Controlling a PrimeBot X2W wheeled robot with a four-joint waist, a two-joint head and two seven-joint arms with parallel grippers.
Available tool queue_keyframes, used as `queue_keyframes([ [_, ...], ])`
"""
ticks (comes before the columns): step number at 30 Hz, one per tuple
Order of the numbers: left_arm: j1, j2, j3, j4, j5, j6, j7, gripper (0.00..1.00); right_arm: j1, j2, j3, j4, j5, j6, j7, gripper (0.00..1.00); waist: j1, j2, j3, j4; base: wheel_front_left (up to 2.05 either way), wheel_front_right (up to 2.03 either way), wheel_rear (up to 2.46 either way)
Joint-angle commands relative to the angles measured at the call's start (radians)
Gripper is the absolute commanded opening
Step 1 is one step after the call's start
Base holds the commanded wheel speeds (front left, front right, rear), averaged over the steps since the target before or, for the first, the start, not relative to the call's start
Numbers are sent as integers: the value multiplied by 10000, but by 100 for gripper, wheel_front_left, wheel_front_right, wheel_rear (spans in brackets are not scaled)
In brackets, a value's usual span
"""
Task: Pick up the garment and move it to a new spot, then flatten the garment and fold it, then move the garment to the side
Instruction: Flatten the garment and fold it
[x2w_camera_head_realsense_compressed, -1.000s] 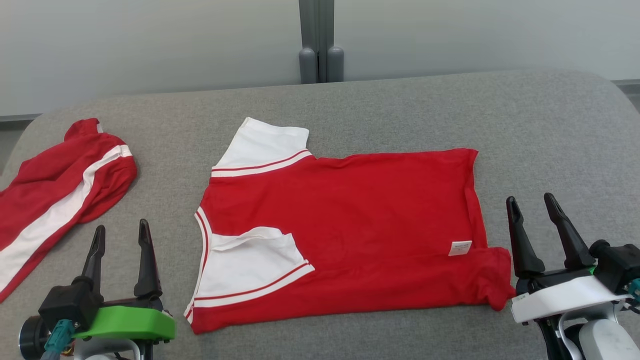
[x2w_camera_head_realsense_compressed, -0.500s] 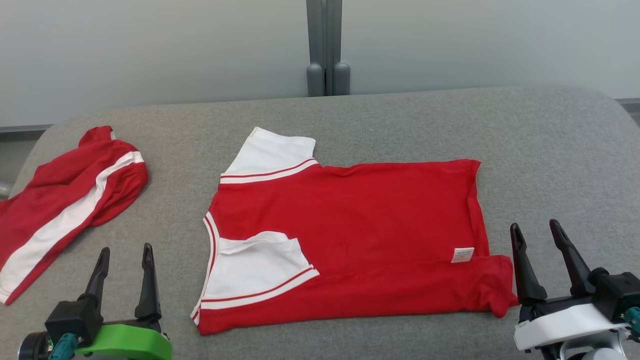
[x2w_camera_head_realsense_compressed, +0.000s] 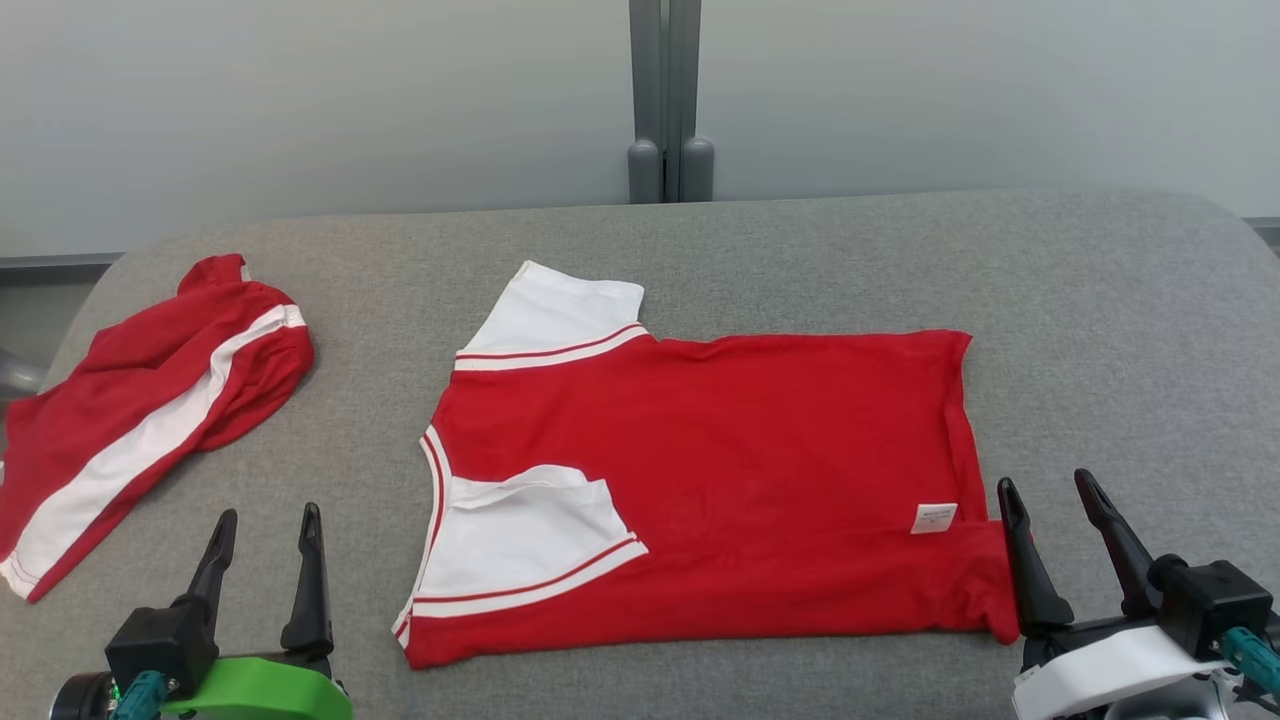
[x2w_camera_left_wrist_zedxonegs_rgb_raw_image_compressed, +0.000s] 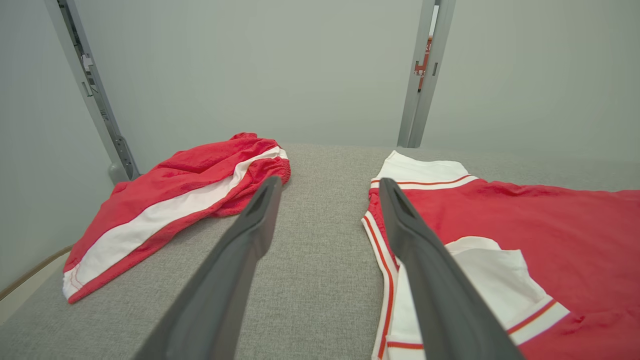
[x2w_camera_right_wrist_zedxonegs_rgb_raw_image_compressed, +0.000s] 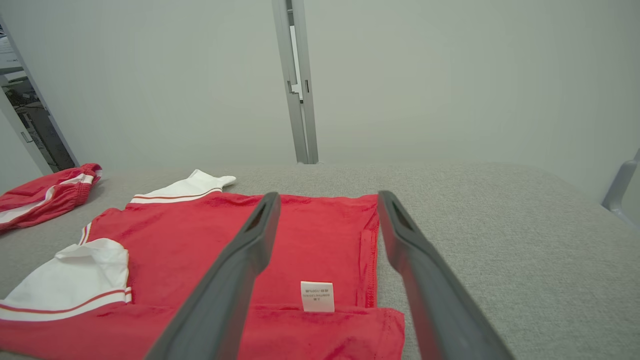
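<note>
"Head view has shifted since a second ago. Did anything on the grey fabric-covered table (x2w_camera_head_realsense_compressed: 1100, 330) move?"

"Camera only. Red short-sleeved shirt with white sleeves (x2w_camera_head_realsense_compressed: 720, 470) flat at centre, unchanged; red white-striped shorts (x2w_camera_head_realsense_compressed: 150, 420) far left. Left gripper (x2w_camera_head_realsense_compressed: 268, 515) and right gripper (x2w_camera_head_realsense_compressed: 1045, 480) both spread wide, empty, lower in frame. Right one beside the hem, near the small white label (x2w_camera_head_realsense_compressed: 933, 518)."
</note>
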Motion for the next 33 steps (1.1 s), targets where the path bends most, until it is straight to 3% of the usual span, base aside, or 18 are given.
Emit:
queue_keyframes([
  [1, 150, 44, 5, 23, 13, 49, -53, 100, 150, 21, 3, -31, -112, -12, 39, 100, 0, 0, -12, 15, 0, 0, 0],
  [23, 105, 90, -34, 356, -80, 219, -226, 100, 33, 84, 109, 138, -164, -12, 204, 100, 0, 0, -11, -9, 0, 0, 0],
  [33, -1594, 652, -55, 496, 81, -41, -108, 100, -1661, -233, 356, 252, -244, -13, 322, 100, 0, 0, 686, -471, 0, 0, 0],
])
